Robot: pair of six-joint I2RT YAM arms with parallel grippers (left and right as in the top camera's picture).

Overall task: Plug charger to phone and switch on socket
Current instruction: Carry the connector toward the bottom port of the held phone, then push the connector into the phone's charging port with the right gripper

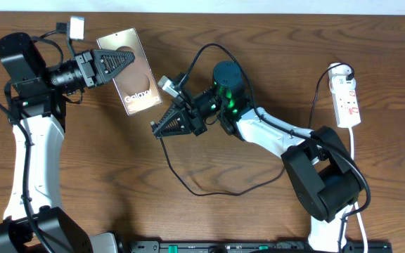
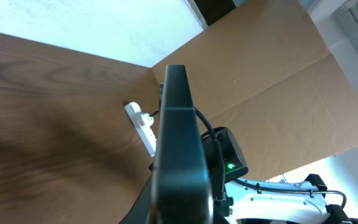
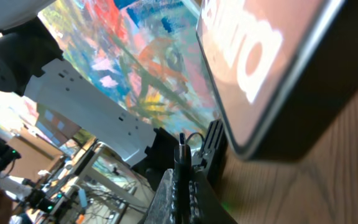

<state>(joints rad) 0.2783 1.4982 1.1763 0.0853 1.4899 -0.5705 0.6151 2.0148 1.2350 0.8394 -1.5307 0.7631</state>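
left gripper (image 1: 121, 65) clamps phone (image 1: 136, 91), bottom end turned toward right arm to receive plug | right gripper (image 1: 159, 128) pinches charger (image 3: 181, 149) tip just beside that end | socket (image 1: 347, 98) well apart, far right

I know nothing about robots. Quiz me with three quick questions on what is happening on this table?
1. True or false: the left gripper holds the phone.
2. On which side of the table does the power strip lie? A left; B middle; C right.
3. Fill in: the right gripper pinches the black ____.
Key: 1 true; 2 C; 3 charger cable.
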